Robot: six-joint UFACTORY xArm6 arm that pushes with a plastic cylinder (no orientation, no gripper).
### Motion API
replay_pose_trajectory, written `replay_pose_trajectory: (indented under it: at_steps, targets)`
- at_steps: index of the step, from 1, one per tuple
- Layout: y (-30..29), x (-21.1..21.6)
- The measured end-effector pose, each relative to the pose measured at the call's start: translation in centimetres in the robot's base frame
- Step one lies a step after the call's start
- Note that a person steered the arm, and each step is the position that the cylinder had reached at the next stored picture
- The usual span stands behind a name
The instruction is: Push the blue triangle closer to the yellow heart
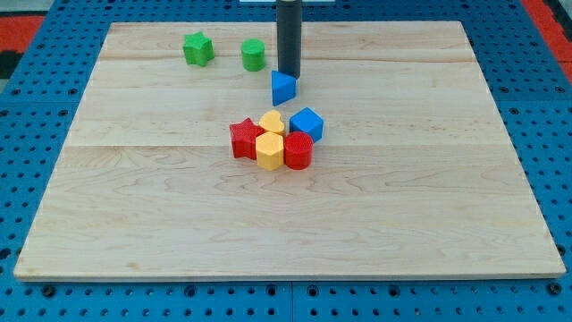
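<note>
The blue triangle (283, 88) sits on the wooden board, a little above the centre cluster. My tip (288, 74) stands right at the triangle's top edge, touching or nearly touching it. The yellow heart (272, 122) lies just below the triangle, with a small gap between them. The heart is at the top of a tight cluster, with a red star (244, 139) at its left, a yellow hexagon (270, 149) below it, a red cylinder (298, 150) at lower right, and a blue cube (307, 122) at its right.
A green star (197, 48) and a green cylinder (254, 55) sit near the board's top edge, left of my rod. The wooden board (429, 179) lies on a blue pegboard surface.
</note>
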State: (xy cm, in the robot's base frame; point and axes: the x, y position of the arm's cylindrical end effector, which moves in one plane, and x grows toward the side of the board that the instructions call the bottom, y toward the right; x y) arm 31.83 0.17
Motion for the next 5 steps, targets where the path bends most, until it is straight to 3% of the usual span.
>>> replay_pose_trajectory:
  at_steps: [4, 5]
  targets:
    - [-0.6, 4.7]
    - [-0.6, 3.8]
